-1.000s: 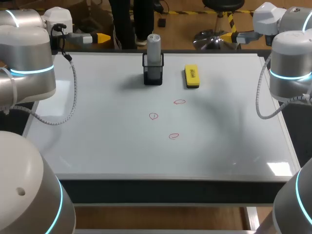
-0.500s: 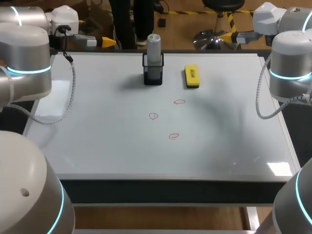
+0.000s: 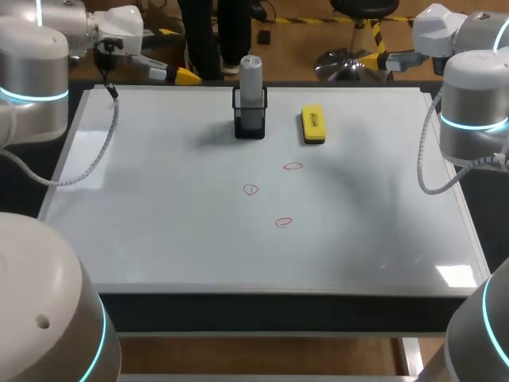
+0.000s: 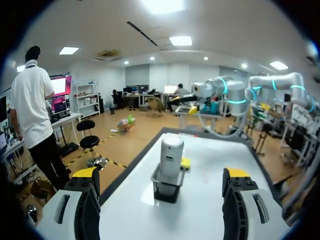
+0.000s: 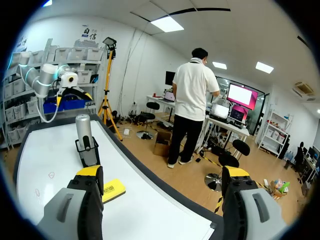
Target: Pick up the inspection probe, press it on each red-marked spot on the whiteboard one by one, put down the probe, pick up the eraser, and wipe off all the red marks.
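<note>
probe (image 3: 251,76) silver-grey | holder (image 3: 250,121) black | eraser (image 3: 313,125) yellow | marks (image 3: 250,189) — red outlines | whiteboard (image 3: 159,223) — plain white

Left arm (image 3: 36,76) and right arm (image 3: 475,87): rounded silver-grey joint housings, each banded by a glowing cyan ring (image 3: 32,97), with white wrist casings. A pale grey coiled cable (image 3: 99,151) hangs from each wrist. The left gripper (image 3: 184,76) and right gripper (image 3: 374,60) carry light grey fingers (image 4: 80,212) (dark on the inner faces, each with an oval slot) capped in bright yellow.
</note>
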Tool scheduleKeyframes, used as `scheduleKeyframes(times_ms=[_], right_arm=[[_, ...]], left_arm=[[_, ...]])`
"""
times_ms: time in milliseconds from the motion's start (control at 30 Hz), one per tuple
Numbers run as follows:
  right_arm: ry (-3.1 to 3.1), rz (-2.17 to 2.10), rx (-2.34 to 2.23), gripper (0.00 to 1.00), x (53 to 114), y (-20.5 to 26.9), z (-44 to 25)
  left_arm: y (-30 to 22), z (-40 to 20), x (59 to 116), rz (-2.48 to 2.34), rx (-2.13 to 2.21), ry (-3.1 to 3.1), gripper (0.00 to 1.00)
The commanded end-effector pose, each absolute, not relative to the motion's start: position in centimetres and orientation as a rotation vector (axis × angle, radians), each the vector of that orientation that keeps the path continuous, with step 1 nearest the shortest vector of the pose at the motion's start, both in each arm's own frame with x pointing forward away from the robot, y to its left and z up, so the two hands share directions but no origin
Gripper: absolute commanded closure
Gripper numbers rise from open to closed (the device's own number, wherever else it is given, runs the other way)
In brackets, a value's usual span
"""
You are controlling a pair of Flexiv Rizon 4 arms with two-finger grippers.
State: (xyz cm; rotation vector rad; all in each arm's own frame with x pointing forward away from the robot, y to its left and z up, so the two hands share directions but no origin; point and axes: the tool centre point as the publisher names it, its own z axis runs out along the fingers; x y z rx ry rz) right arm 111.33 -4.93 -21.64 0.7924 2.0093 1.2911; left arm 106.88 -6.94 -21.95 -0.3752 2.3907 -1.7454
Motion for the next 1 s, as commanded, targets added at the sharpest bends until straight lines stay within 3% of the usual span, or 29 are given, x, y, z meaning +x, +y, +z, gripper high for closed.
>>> scheduleKeyframes(times_ms=[33,1000], right_arm=[[2.012,1.29,0.793,0.0,111.4,-4.9,-21.6],[2.012,1.29,0.793,0.0,111.4,-4.9,-21.6]], left_arm=[[-9.1,-22.9,108.1,-1.843,-0.266,2.476,0.0],[-18.5,-27.3,108.1,-2.002,-0.175,2.46,0.0]])
